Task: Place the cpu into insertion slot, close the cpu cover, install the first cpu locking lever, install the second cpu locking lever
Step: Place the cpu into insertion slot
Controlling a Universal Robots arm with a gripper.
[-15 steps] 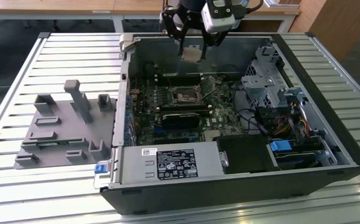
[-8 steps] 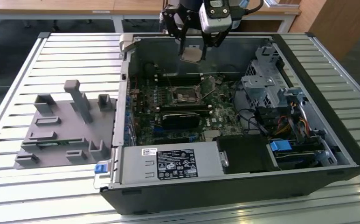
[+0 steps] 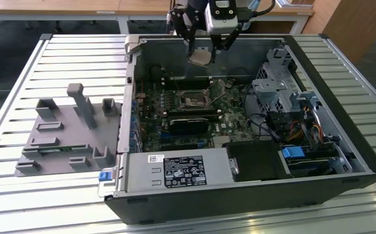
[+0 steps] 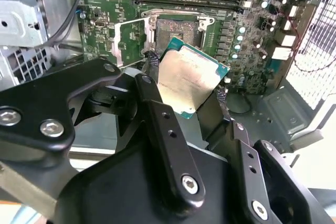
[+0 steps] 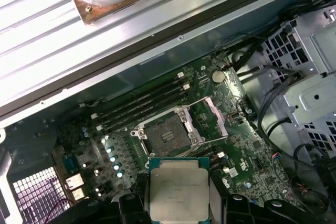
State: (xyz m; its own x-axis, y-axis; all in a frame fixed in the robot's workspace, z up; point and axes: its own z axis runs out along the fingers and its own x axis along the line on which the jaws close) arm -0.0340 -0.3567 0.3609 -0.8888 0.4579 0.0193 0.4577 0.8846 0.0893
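The black metal claw (image 3: 206,48), with 2 bolted, jointed fingers (image 4: 163,129), holds, with its fingers wide apart, the cpu (image 3: 199,59), a small flat square chip with a dull, brushed silver-beige metal face and a thin green edge. In both wrist views the 1 chip (image 4: 188,82) (image 5: 178,190) sits between the fingertips, gripped by 2 opposite edges.

In the exterior view it hangs in the air over the far part of the inside of the open black steel computer case (image 3: 344,161), which lies on a pale slatted metal surface (image 3: 77,48). The insertion slot (image 3: 193,101), 1 square black socket with a silvery rim on the green circuit board, lies at 6 o'clock from the chip, well apart from it and bare (image 5: 167,136). The cpu cover (image 5: 212,116), 1 thin silvery frame with a cut-out middle, stands swung open just beside the socket. A grey moulded plastic fixture (image 3: 65,136) rests at 9 o'clock from the case.
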